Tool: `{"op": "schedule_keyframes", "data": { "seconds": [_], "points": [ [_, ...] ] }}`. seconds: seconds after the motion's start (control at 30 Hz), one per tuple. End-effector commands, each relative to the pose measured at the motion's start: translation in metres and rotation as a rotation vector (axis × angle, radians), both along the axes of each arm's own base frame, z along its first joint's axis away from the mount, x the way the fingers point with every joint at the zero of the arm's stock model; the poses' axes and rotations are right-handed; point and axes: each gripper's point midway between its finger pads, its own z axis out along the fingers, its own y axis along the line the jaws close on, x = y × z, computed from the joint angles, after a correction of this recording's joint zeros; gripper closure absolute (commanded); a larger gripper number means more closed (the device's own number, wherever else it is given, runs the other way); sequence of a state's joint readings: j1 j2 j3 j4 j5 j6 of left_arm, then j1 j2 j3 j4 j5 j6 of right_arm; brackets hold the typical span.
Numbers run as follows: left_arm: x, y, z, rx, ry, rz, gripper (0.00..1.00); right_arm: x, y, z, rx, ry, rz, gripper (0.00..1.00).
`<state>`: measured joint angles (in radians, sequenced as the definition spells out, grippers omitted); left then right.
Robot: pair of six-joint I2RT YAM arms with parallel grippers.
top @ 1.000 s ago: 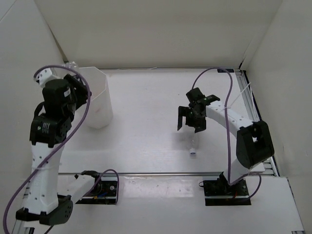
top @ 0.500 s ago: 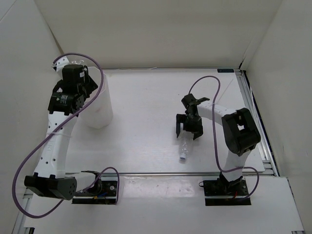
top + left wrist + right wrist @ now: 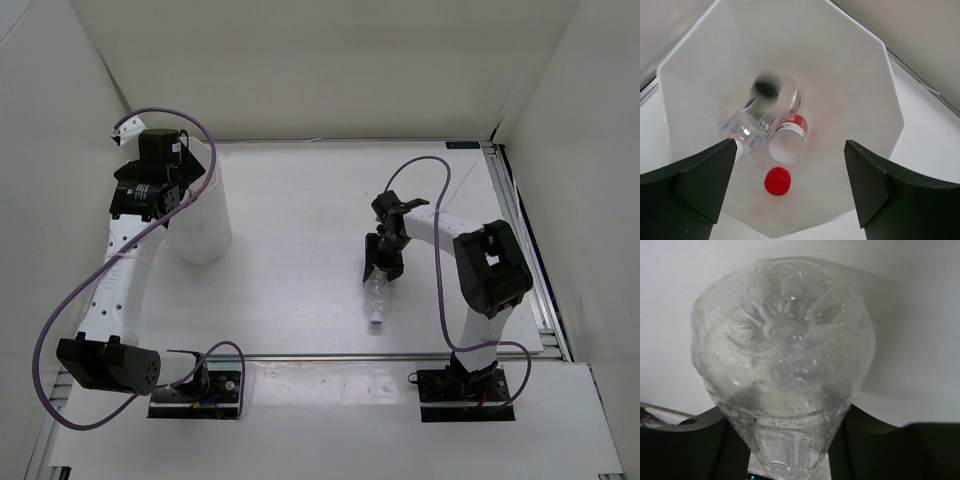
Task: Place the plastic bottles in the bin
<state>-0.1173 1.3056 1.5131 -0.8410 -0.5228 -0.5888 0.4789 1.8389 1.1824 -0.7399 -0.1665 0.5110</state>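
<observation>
My left gripper (image 3: pixel 150 188) hangs open over the bin (image 3: pixel 205 215), the tall white faceted container at the back left. The left wrist view looks straight down into the bin (image 3: pixel 855 75) between the spread fingers (image 3: pixel 690 185). Inside lie a red-labelled bottle (image 3: pixel 787 137) with a red cap (image 3: pixel 777 181) beside it, a blue-labelled bottle (image 3: pixel 745 135), and a blurred clear bottle (image 3: pixel 775 92) above them. My right gripper (image 3: pixel 383 262) is shut on an unlabelled clear bottle (image 3: pixel 378 300) lying on the table, cap towards the near edge. That bottle (image 3: pixel 785 355) fills the right wrist view.
White walls enclose the table on three sides. A metal rail (image 3: pixel 520 240) runs along the right edge. Purple cables (image 3: pixel 420 165) loop over both arms.
My left gripper came down over the bin and opened, letting a bottle drop in. My right gripper came down on the bottle on the table and shut on it.
</observation>
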Motion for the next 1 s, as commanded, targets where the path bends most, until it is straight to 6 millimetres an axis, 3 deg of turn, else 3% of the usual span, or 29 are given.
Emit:
{"op": "schedule_keyframes", "data": {
  "seconds": [0.0, 0.1, 0.13, 0.23, 0.27, 0.3, 0.37, 0.4, 0.43, 0.5, 0.57, 0.6, 0.63, 0.7, 0.73, 0.77, 0.8, 0.97],
  "points": [
    [-0.012, 0.011, 0.007, 0.006, -0.022, 0.069, 0.0, 0.025, 0.023, 0.036, 0.108, -0.102, 0.015, 0.53],
    [-0.028, 0.014, 0.025, -0.007, -0.055, 0.085, 0.0, 0.043, 0.046, 0.086, 0.23, -0.179, 0.027, 0.63],
    [-0.033, 0.015, 0.031, -0.008, -0.064, 0.085, 0.0, 0.065, 0.06, 0.128, 0.3, -0.285, 0.04, 0.65],
    [-0.061, 0.023, 0.045, -0.002, -0.088, 0.119, 0.0, 0.1, 0.088, 0.195, 0.431, -0.4, -0.002, 0.69],
    [-0.069, 0.024, 0.047, -0.002, -0.089, 0.119, 0.0, 0.122, 0.103, 0.253, 0.522, -0.528, 0.009, 0.69],
    [-0.083, 0.027, 0.056, -0.009, -0.122, 0.134, 0.0, 0.133, 0.113, 0.279, 0.578, -0.581, 0.014, 0.69],
    [-0.101, 0.031, 0.057, -0.002, -0.12, 0.143, 0.0, 0.142, 0.145, 0.309, 0.716, -0.577, 0.041, 0.7],
    [-0.115, 0.034, 0.062, -0.002, -0.145, 0.151, 0.0, 0.152, 0.156, 0.353, 0.817, -0.682, 0.066, 0.72],
    [-0.123, 0.037, 0.065, -0.005, -0.159, 0.167, 0.0, 0.152, 0.177, 0.356, 0.864, -0.679, 0.09, 0.72],
    [-0.142, 0.038, 0.067, -0.015, -0.169, 0.172, 0.0, 0.162, 0.202, 0.379, 0.96, -0.788, 0.114, 0.74],
    [-0.152, 0.039, 0.066, -0.03, -0.164, 0.182, 0.0, 0.152, 0.234, 0.39, 1.009, -0.854, 0.164, 0.75],
    [-0.163, 0.04, 0.062, -0.023, -0.131, 0.182, 0.0, 0.158, 0.251, 0.383, 1.022, -0.879, 0.182, 0.75],
    [-0.167, 0.038, 0.06, -0.037, -0.119, 0.178, 0.0, 0.142, 0.269, 0.403, 1.068, -0.934, 0.246, 0.75],
    [-0.174, 0.038, 0.052, -0.033, -0.073, 0.171, 0.0, 0.139, 0.293, 0.398, 1.083, -0.964, 0.281, 0.75],
    [-0.182, 0.037, 0.041, -0.031, -0.025, 0.161, 0.0, 0.123, 0.306, 0.411, 1.118, -1.008, 0.316, 0.75],
    [-0.184, 0.035, 0.038, -0.034, -0.005, 0.152, 0.0, 0.118, 0.313, 0.419, 1.135, -1.044, 0.323, 0.75],
    [-0.19, 0.036, 0.037, -0.034, -0.004, 0.152, 0.0, 0.117, 0.322, 0.408, 1.123, -1.05, 0.322, 0.75],
    [-0.204, 0.031, 0.049, -0.017, -0.022, 0.073, 0.0, 0.092, 0.355, 0.451, 1.159, -1.326, 0.308, 0.77]
  ]
}}
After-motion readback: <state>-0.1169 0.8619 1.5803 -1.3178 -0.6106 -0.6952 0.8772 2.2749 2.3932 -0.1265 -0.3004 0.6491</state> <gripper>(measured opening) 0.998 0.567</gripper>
